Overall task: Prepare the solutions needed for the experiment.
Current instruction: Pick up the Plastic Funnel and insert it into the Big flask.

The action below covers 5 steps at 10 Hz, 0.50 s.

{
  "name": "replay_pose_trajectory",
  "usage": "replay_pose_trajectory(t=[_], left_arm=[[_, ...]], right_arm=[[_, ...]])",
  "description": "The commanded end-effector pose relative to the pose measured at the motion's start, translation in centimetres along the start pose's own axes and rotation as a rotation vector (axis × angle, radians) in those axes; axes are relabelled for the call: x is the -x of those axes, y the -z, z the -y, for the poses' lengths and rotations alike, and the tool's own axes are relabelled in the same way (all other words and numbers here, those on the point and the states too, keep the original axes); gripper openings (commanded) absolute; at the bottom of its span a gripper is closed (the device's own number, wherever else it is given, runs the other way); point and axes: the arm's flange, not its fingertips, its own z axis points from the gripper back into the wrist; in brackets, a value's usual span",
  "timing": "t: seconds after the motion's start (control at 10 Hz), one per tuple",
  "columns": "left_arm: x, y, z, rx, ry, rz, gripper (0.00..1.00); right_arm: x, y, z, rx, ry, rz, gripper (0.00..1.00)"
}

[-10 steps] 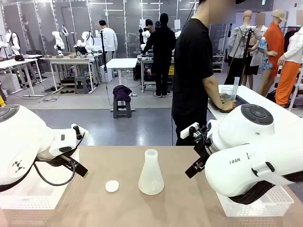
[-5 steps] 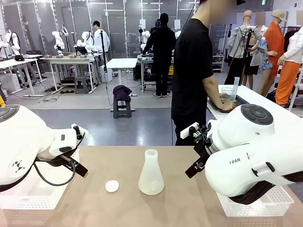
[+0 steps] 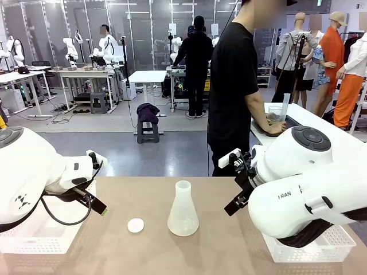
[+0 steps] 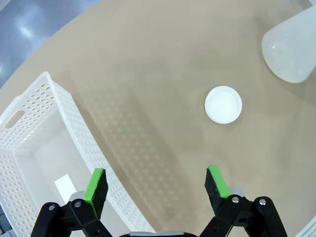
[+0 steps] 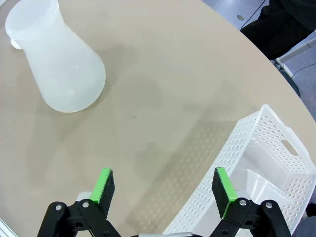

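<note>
Solutions point(image 3: 183, 227) are left untouched: close by, the left end effector point(image 4: 155, 177) and the right end effector point(image 5: 164, 181) are held wide open, with nothing gripped. In the middle of the worktop point(image 3: 229, 252), there is an upright white flask point(image 3: 183, 200), near a round cap point(image 3: 136, 225).

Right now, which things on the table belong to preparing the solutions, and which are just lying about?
Job: translucent conical flask, upright mid-table.
Lying about: round white cap beside it, not touching; left basket; right basket.
</note>
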Motion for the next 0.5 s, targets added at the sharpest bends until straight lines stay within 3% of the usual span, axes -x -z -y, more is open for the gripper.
replay_pose_trajectory(t=[0.0,0.4], left_arm=[[0.00,0.00,-0.02,0.000,-0.001,0.000,1.00],[0.00,0.00,-0.02,0.000,-0.001,0.000,1.00]], right_arm=[[0.00,0.00,0.01,0.000,0.003,0.000,1.00],[0.00,0.00,0.01,0.000,0.003,0.000,1.00]])
